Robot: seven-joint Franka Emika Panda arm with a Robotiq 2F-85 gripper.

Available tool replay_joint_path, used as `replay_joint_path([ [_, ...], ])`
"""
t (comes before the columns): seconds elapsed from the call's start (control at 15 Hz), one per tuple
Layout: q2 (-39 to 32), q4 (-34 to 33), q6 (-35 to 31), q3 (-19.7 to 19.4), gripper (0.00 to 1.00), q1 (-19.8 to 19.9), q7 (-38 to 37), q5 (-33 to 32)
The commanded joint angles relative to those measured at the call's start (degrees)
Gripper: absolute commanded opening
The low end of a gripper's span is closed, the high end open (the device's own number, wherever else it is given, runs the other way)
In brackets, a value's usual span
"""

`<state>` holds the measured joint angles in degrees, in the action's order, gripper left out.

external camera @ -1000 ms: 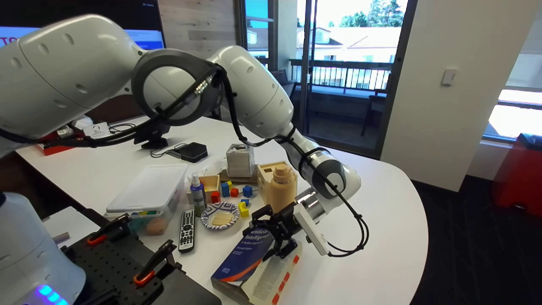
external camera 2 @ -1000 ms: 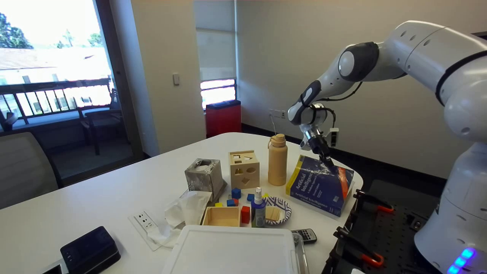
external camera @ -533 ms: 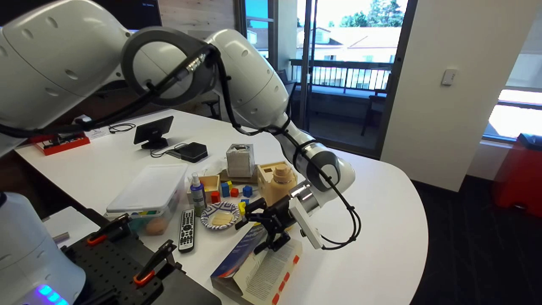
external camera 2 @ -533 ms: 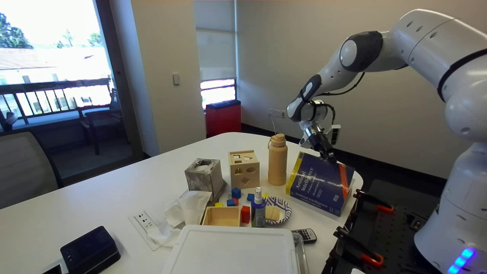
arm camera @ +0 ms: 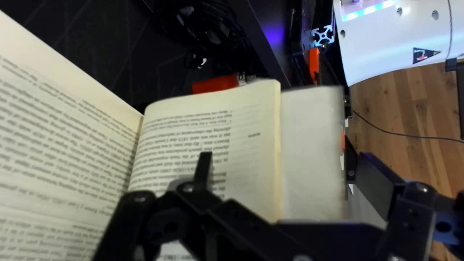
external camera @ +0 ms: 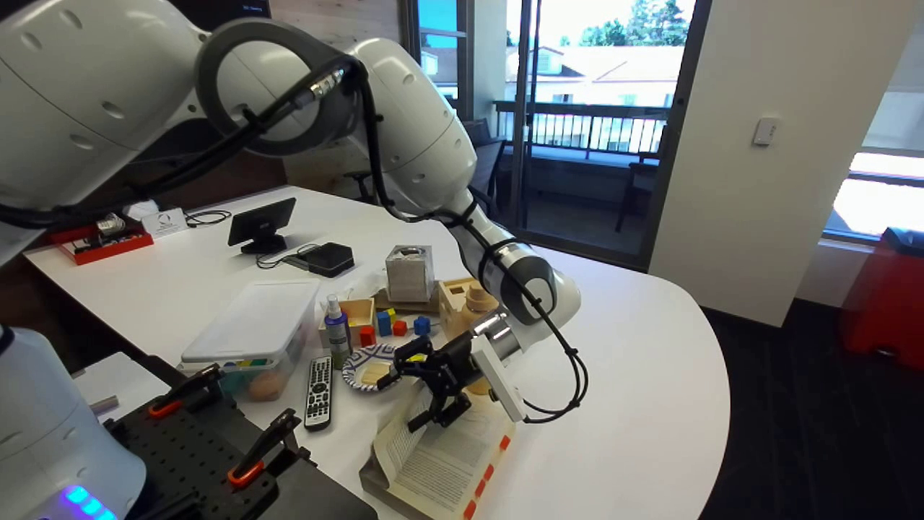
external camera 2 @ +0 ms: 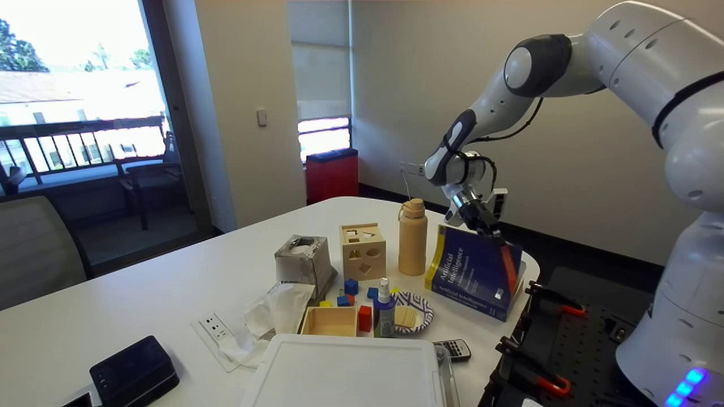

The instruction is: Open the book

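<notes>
The book (external camera: 451,462) lies partly open on the table. In an exterior view its blue front cover (external camera 2: 469,268) with white text stands tilted up, with an orange band and a yellow edge. In an exterior view a block of leaves (external camera: 397,440) rises with the cover, and a printed page lies exposed below. The wrist view shows printed pages (arm camera: 239,145) and a blank leaf or inner cover. My gripper (external camera: 403,402) is open, with its fingers (arm camera: 290,177) spread on either side of the raised cover and leaves. Whether a finger touches them is unclear.
A tan bottle (external camera 2: 413,240) stands close beside the book and arm. A wooden shape box (external camera 2: 363,251), a patterned bowl (external camera: 375,367), a remote (external camera: 318,393), a spray bottle (external camera: 337,332) and a lidded plastic bin (external camera: 253,318) are nearby. A clamp (external camera: 263,448) sits on the robot's mount.
The gripper has moved toward the bowl and the robot's base side. The cover and a block of leaves have swung up higher, exposing more printed page.
</notes>
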<state>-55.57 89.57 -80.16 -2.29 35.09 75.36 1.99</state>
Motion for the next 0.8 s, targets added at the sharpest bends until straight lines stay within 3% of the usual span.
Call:
replay_joint_path([
  [0.0, 3.7, 7.7, -4.1, -0.9, 1.00, -2.9, 1.2, -1.1],
  [0.73, 3.8, 17.9, -13.2, -1.1, 1.00, -8.6, -0.1, -0.4],
])
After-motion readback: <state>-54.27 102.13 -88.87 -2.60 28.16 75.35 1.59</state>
